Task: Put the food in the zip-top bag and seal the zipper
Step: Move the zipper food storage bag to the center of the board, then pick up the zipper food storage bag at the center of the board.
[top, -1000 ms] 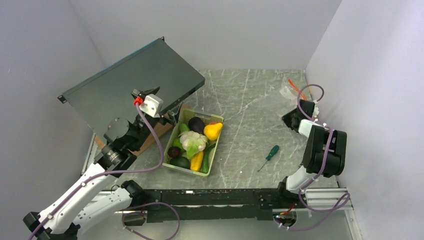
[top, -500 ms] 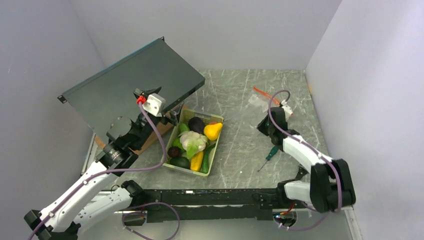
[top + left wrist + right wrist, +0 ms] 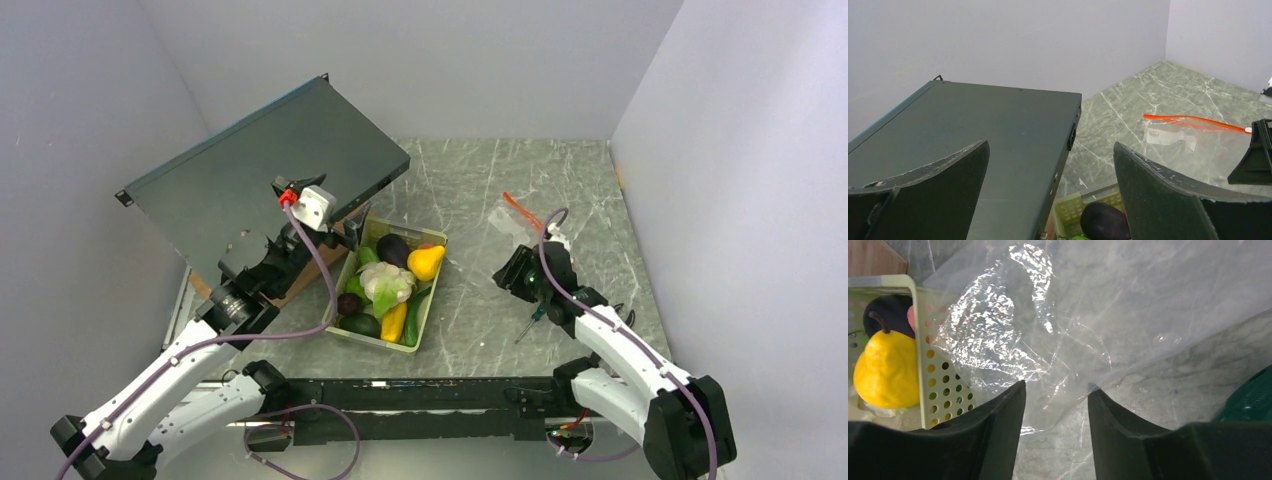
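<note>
Here the right gripper has its jaws parted by a narrow gap. The thin, crinkled film of the zip-top bag lies in that gap and spreads ahead of them (no pinch on it can be made out). Beneath is the table, grey-green and marble-patterned with pale veins. Left of these jaws a pale green perforated tray holds the food, a glossy yellow pear nearest. To their right shows the dark green handle of a screwdriver.

The left gripper is spread wide, gripping nothing. Just below its jaws a smooth dark purple eggplant lies in the tray. Ahead and to their left slopes a flat dark metal panel. Farther ahead to their right the bag rests on the marble, with its straight orange-red zipper along the far edge. A small white label sits beside the strip, its print too small to read. Plain pale walls close the room behind.
</note>
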You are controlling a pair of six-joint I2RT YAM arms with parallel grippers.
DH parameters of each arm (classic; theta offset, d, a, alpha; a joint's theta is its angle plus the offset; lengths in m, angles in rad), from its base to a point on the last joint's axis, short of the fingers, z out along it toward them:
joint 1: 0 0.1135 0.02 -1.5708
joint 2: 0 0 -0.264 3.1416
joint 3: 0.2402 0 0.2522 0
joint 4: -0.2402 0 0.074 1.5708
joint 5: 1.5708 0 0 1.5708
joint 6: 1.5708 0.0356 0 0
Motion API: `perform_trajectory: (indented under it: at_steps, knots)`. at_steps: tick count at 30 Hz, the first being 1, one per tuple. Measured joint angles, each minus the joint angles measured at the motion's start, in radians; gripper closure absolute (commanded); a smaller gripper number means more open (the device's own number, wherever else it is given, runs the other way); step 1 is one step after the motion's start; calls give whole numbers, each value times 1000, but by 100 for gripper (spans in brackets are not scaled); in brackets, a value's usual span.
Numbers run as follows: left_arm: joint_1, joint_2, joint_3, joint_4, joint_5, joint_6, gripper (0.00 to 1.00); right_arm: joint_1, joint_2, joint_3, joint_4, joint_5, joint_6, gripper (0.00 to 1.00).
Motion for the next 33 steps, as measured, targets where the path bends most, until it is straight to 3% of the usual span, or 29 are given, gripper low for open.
perform_trajectory:
  at_steps: [10, 17, 22, 33]
  knots:
    - [0, 16, 0, -14, 0, 0, 0, -79, -6, 180, -8, 112, -95, 38]
    - [0, 18, 0, -14, 0, 3, 0, -263, 108, 257, 52, 26, -93, 20]
    - [0, 18, 0, -14, 1, 3, 0, -307, 169, 283, 97, 31, -134, 18]
    - [0, 18, 0, -21, 20, 2, 0, -482, 670, 468, 314, -138, -227, 19]
